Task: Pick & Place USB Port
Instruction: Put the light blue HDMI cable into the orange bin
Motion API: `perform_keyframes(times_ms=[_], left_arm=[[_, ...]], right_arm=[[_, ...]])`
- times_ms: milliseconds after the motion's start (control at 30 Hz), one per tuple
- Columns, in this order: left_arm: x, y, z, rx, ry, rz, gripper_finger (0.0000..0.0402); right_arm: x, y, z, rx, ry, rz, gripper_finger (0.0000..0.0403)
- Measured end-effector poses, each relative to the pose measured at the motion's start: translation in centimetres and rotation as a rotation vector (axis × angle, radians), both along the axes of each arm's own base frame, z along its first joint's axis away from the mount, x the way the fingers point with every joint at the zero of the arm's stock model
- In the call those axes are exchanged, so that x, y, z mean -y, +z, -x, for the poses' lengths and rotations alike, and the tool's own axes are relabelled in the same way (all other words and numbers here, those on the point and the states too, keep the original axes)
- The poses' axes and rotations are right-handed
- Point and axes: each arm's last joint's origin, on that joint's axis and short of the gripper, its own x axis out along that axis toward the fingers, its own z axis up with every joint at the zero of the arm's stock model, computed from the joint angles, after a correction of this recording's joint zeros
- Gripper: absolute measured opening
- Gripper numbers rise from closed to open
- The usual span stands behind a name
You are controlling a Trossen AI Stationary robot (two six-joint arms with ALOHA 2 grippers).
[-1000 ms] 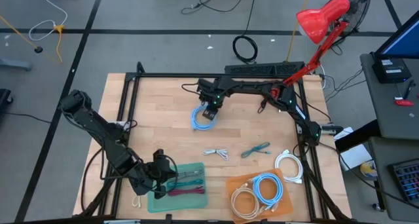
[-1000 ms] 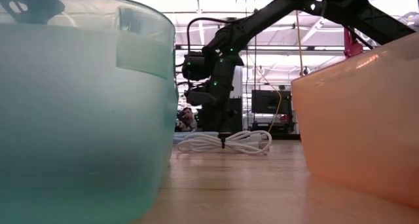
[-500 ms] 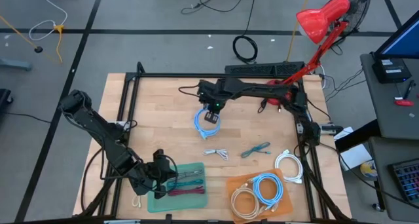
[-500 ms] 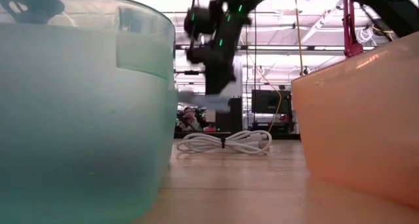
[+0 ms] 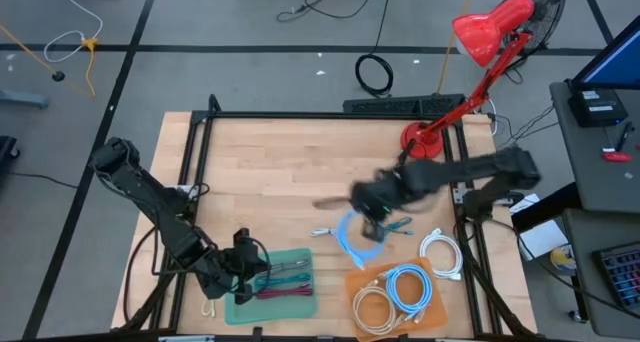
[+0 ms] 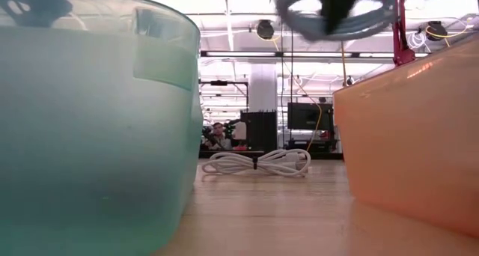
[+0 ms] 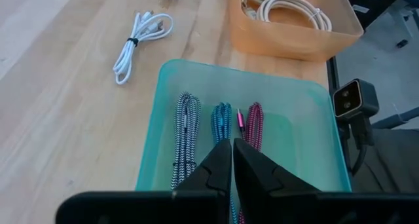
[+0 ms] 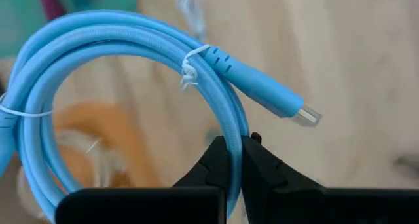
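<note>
One blue cable coil pinched in right gripper; three cables, seemingly, in teal tray — left gripper closed, empty.

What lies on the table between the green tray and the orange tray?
Bare wood between green tray and orange tray in the high view; the low view shows a white cable farther back.

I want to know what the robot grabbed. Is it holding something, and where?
The right hand holds a coiled light-blue USB cable, pinched on the loop just below its plug. The left hand holds nothing.
</note>
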Motion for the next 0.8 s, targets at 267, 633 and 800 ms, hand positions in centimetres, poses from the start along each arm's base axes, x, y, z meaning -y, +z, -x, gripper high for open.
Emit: perform_keyframes(times_ms=[267,633,800], left_arm=[[-0.2,0.0,-0.2,0.0,-0.005,-0.019,0.0019],[-0.4,-0.1,-0.5,-0.029,-0.081,-0.046,0.0019],[-0.4,-0.1,-0.4,-0.041,-0.117,-0.05,0.0019]], right_arm=[[-7.4,-3.1,5.7,0.039,-0.044,-0.154,0.0008],[-12.2,-9.1,4.9,-0.067,-0.066,-0.249,0.0008],[-13.2,-10.8,3.4,-0.091,-0.026,-0.317,0.0008]])
